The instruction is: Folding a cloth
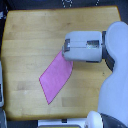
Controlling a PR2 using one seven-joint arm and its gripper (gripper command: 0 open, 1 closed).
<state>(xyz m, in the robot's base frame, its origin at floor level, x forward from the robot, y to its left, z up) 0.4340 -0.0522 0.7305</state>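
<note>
The cloth (56, 76) is laid flat near the middle of the tabletop (30, 35). Its upper corner is covered by the pincer (66, 51), whose grip cannot be told.

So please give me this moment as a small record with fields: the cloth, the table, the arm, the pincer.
cloth: pink-magenta cloth, flat, four-sided, slanted, lying unfolded as far as the view shows
table: wooden tabletop, cloth near its middle
arm: grey and white arm reaching in from the exterior view's right, over the cloth's upper corner
pincer: at the arm's end near that corner, fingers hidden, state cannot be told
contact with cloth: cannot tell
</note>
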